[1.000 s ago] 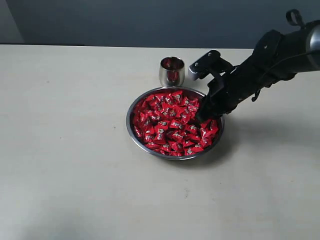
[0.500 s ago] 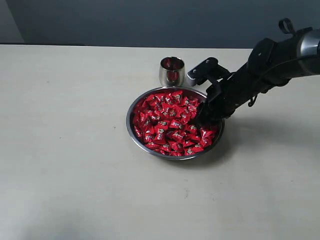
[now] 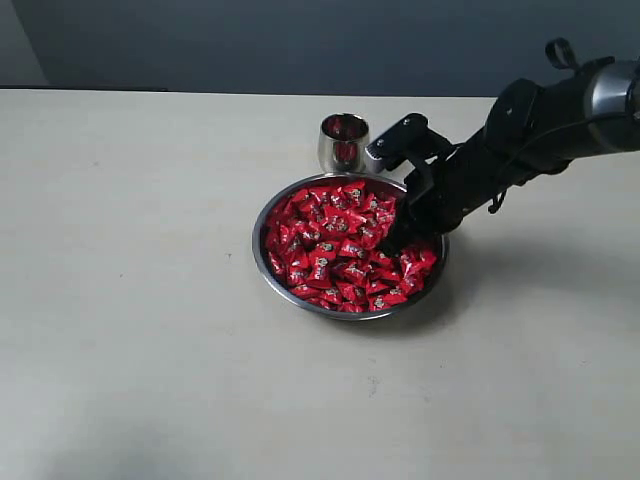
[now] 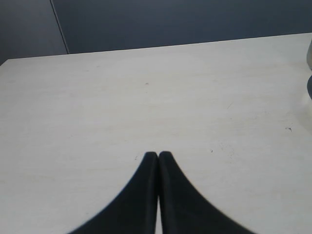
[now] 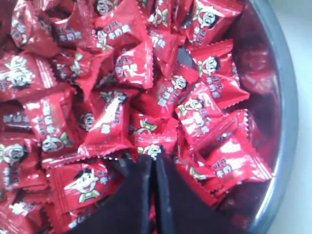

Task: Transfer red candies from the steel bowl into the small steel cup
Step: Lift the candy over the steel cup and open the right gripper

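Nearest us runs the pale bench [image 3: 150, 380]; on it sits the steel bowl [image 3: 256, 245], heaped with red candies [image 3: 330, 250]; the right hand [image 3: 392, 238] reaches in over the bowl's right rim, its arm hiding that side of the heap; it is clenched, tips down among the wrappers, and whether one is nipped we cannot tell; just behind the bowl stands the small steel cup [image 3: 344, 143], showing red inside; the left hand [image 4: 157, 157], clenched on nothing, hangs over the bench.

Glossy crinkled wrappers on red candies [image 3: 340, 245]; shiny polished metal: steel bowl [image 3: 256, 243], small steel cup [image 3: 343, 148]; matt smooth table [image 3: 130, 300].
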Controlling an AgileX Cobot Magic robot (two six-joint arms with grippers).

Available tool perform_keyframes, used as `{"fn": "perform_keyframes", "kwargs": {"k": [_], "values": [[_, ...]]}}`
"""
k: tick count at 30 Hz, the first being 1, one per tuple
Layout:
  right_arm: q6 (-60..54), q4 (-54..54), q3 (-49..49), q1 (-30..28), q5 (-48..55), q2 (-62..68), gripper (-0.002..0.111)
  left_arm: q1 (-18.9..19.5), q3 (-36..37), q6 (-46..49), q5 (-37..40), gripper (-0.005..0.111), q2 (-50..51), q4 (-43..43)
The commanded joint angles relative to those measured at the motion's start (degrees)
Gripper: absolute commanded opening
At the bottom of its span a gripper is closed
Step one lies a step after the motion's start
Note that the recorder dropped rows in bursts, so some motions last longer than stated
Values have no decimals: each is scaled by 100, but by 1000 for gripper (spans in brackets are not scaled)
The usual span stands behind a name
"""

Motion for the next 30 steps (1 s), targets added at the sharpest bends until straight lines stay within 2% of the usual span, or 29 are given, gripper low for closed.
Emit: {"fn": "perform_keyframes", "kwargs": {"k": [1, 6, 14, 30], "values": [[33, -11, 16, -8, 73, -289, -1, -31, -48, -7, -30, 0, -27, 11], [79, 38, 16, -8, 4, -721, -1, -31, -48, -7, -30, 0, -27, 11], [79, 166, -180, -8, -806, -856, -1, -31, -48, -7, -30, 0, -27, 11], [79, 400, -2808, -8, -431, 969, -1, -31, -48, -7, -30, 0, -27, 11]]}}
